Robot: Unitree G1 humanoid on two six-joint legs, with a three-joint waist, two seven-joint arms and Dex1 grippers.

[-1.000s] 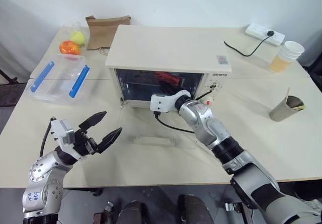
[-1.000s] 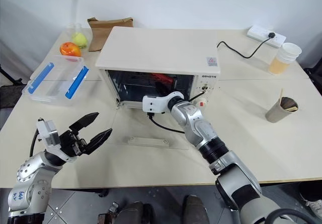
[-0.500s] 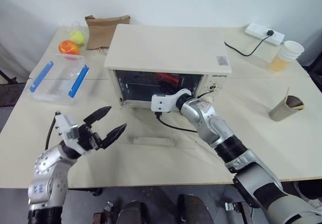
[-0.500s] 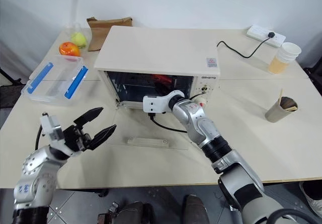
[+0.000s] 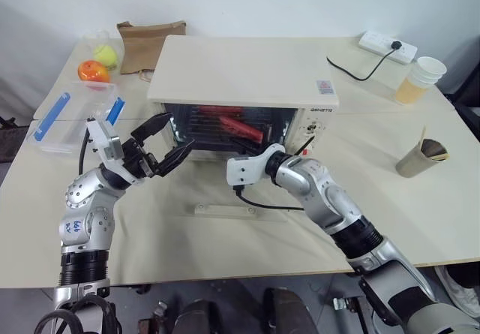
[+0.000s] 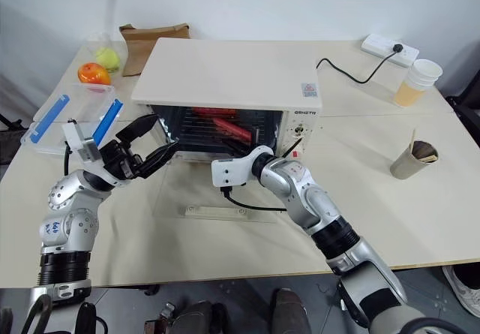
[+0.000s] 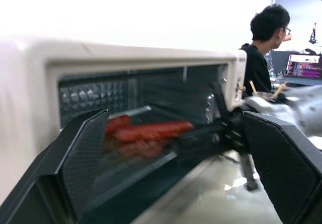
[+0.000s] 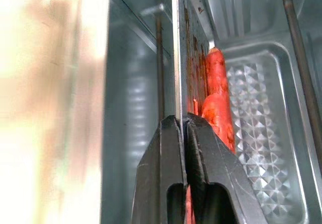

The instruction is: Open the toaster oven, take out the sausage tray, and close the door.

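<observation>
One toaster oven (image 5: 247, 75), one tray, two arms at the open front.

The cream-white oven stands mid-counter (image 5: 420, 206), its glass door (image 5: 225, 203) dropped flat in front. Inside lies the silver sausage tray (image 8: 198, 38) with at least two red-orange sausages (image 5: 240, 129). The right gripper (image 8: 182, 133) has its black fingers pinched on the tray's thin front rim; the left gripper (image 5: 166, 145) hangs before the opening's left side, fingers spread wide, holding nothing.

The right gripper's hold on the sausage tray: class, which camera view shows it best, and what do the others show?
The right wrist view: the right gripper is shut on the sausage tray rim. The eye views show it at the oven mouth; the left wrist view blurs it.
</observation>
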